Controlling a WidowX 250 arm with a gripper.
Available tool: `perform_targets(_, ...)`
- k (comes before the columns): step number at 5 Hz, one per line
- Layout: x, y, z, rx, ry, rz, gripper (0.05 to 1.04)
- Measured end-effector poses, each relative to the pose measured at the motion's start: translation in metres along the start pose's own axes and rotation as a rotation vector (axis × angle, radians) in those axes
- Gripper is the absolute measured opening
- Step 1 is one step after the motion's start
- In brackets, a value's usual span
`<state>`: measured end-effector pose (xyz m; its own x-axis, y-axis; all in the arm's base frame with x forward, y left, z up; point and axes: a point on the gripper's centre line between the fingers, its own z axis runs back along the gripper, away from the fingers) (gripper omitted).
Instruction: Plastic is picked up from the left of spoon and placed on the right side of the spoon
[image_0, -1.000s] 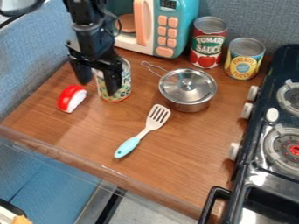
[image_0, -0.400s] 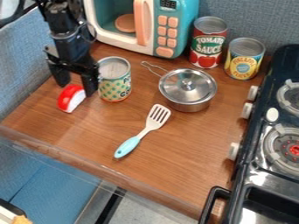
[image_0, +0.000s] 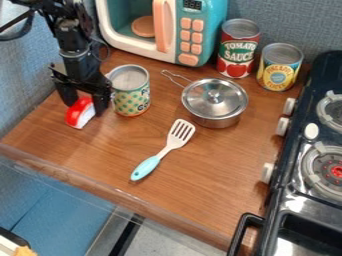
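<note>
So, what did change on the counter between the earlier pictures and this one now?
The claw moved left in the view, from in front of the green can, then a little lower, so its fingers now stand on either side of the red-and-white plastic. I see nothing gripped or let go. The plastic, can, spatula and pot stayed put.

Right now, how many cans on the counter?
3. Green-dotted can beside the tool; red can right of the toy microwave; yellow can next to the red one, toward the stove. More could be hidden behind the microwave.
</note>
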<state>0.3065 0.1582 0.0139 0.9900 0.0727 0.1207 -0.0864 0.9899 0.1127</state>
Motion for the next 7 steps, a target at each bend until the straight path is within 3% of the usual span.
perform_targets(1, -0.001, 0.002, -0.017, 0.011, 0.063, 0.003, 0.999)
perform_targets(2, 0.0, 0.004, -0.017, 0.014, 0.073, 0.011, 0.943)
perform_targets(3, -0.003, -0.002, -0.017, -0.008, 0.083, 0.023, 0.668)
perform_targets(4, 0.002, -0.013, 0.017, -0.023, 0.026, 0.049, 0.59)
perform_targets(5, -0.007, -0.033, 0.046, -0.046, 0.03, 0.094, 0.589)
perform_targets(6, -0.016, -0.08, 0.073, -0.093, 0.029, 0.096, 0.589)
perform_targets(7, -0.018, -0.125, 0.072, -0.112, 0.026, -0.005, 0.589)
